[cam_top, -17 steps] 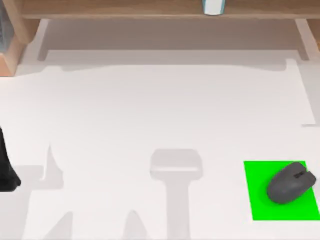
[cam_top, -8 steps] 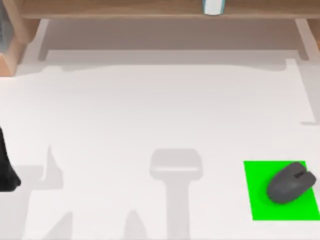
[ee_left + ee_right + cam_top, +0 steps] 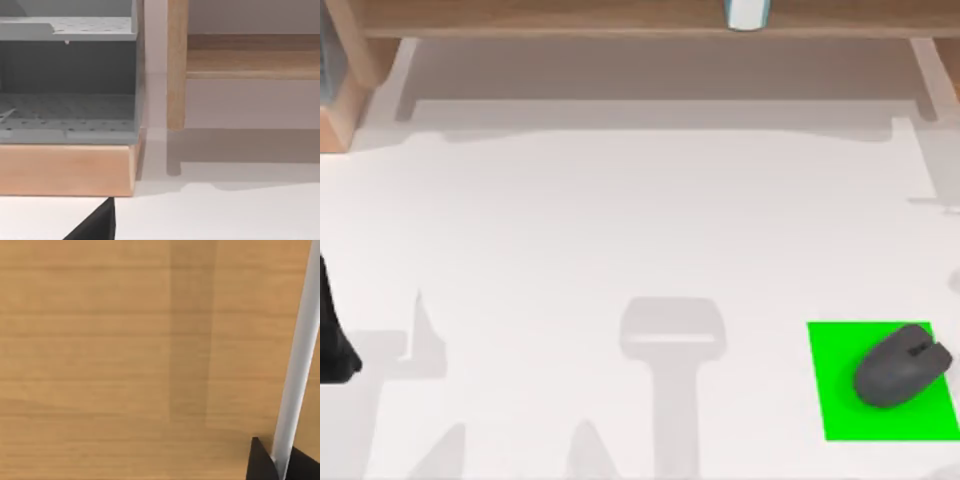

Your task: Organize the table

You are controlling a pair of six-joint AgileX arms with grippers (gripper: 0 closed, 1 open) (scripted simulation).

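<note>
One loose item, the dark mouse (image 3: 902,366), already rests on the green pad (image 3: 840,400) at four o'clock of the white bench (image 3: 620,220), so little looks left; whether either arm's jaws are wide or narrow I cannot tell.

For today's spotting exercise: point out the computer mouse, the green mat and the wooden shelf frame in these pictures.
computer mouse (image 3: 900,366), top view, middle of its dark grey back.
green mat (image 3: 842,395), top view, bare part left of the mouse.
wooden shelf frame (image 3: 540,15), top view, its long front board at the table's far edge.
</note>
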